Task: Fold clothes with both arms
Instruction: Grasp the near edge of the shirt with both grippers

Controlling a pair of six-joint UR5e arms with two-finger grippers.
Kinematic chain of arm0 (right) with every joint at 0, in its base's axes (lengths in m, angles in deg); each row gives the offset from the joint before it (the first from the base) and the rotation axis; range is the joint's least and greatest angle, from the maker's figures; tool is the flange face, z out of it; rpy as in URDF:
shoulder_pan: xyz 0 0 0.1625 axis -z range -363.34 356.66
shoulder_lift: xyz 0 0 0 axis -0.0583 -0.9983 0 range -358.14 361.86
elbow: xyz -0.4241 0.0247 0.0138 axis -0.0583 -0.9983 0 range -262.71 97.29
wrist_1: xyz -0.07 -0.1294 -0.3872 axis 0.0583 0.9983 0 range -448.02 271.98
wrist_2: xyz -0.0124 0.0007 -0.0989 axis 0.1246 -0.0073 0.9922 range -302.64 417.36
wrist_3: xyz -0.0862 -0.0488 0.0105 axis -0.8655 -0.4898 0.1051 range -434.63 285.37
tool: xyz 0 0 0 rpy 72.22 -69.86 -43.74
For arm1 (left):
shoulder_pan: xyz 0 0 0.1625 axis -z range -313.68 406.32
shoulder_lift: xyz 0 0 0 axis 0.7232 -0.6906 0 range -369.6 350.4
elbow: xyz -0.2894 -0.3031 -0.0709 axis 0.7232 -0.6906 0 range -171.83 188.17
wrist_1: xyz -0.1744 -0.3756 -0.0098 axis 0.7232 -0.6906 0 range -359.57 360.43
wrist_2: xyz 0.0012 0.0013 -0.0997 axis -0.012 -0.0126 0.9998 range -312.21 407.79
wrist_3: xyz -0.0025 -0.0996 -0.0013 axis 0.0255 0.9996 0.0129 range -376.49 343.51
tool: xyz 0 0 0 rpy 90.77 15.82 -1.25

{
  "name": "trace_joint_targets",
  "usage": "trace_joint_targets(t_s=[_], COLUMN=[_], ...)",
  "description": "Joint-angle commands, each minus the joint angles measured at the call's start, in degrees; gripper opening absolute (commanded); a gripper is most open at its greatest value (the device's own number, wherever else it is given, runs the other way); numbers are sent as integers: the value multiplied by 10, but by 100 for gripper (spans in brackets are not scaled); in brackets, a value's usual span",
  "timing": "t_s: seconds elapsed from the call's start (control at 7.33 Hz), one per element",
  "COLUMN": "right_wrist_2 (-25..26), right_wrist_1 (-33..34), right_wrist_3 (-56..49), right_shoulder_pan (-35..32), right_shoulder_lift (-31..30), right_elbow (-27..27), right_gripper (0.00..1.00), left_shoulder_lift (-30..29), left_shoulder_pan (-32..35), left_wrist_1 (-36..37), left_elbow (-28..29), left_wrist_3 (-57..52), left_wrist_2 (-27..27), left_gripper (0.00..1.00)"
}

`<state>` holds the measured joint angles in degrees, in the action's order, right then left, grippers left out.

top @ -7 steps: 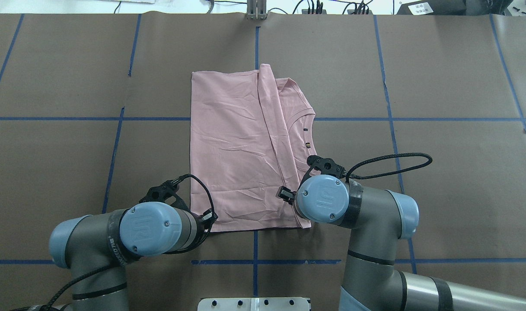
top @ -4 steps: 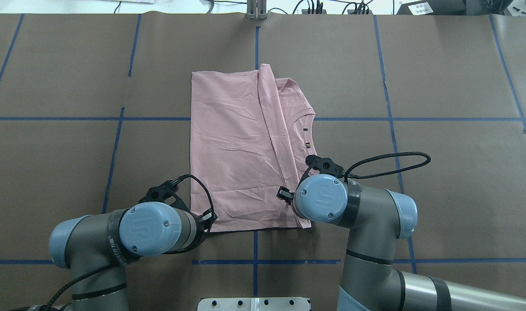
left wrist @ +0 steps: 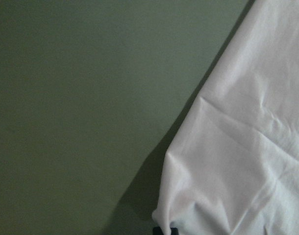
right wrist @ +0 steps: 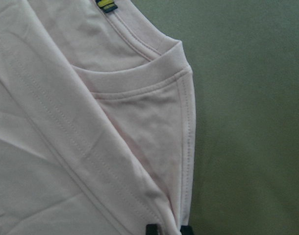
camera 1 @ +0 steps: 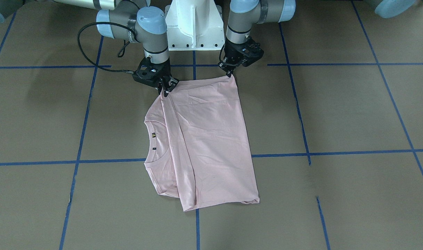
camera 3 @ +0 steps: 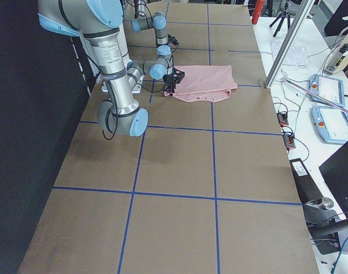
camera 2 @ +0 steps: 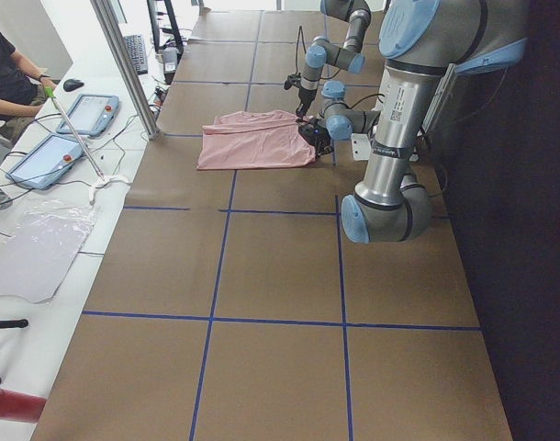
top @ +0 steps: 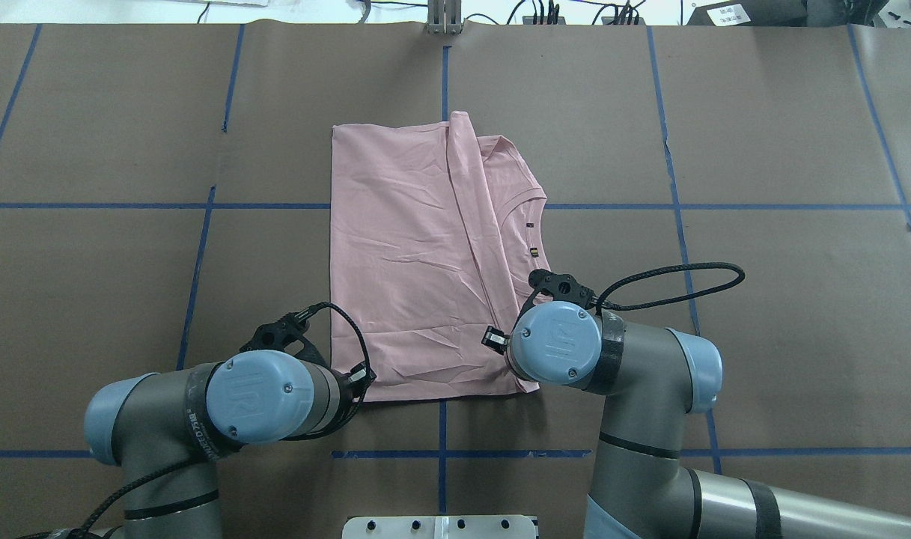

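Note:
The pale pink T-shirt (top: 410, 247) lies flat on the brown table, folded lengthwise, with its ribbed neck (camera 1: 152, 139) at one side. The Snoopy drawing is hidden. In the front-facing view my left gripper (camera 1: 229, 73) pinches the shirt's near corner on its side. My right gripper (camera 1: 164, 91) is closing on the other near corner by the shoulder. The right corner rests on the table. The left wrist view shows the cloth corner (left wrist: 228, 176) running down to the fingertips. The right wrist view shows the folded cloth edge between the fingertips.
The white pedestal base (camera 1: 192, 24) stands just behind both grippers. Blue tape lines (top: 440, 453) grid the table. A metal post (top: 444, 15) stands at the far edge. An operator's bench with tablets (camera 2: 50, 156) and a plastic bag (camera 2: 37, 253) runs along the far side.
My right gripper has closed partway on its corner of the shirt. The left arm has not visibly moved.

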<state>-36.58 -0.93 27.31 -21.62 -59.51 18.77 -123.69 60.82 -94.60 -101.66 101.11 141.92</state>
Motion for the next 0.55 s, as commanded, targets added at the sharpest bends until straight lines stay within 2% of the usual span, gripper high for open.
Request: trace_joint_targets(t_s=[0.0,0.41], right_wrist_2=[-1,-4], right_wrist_1=[0,1], right_wrist_3=[-7,-6], right_shoulder_pan=[-2,-3], right_shoulder_lift=[1,0], right_elbow=[4,43], right_gripper=[0,0], left_shoulder_lift=[0,1], left_shoulder_pan=[0,0], left_wrist_1=[-1,0], left_elbow=[1,-6], left_wrist_3=[0,-1], left_wrist_2=[0,0], left_gripper=[0,0])
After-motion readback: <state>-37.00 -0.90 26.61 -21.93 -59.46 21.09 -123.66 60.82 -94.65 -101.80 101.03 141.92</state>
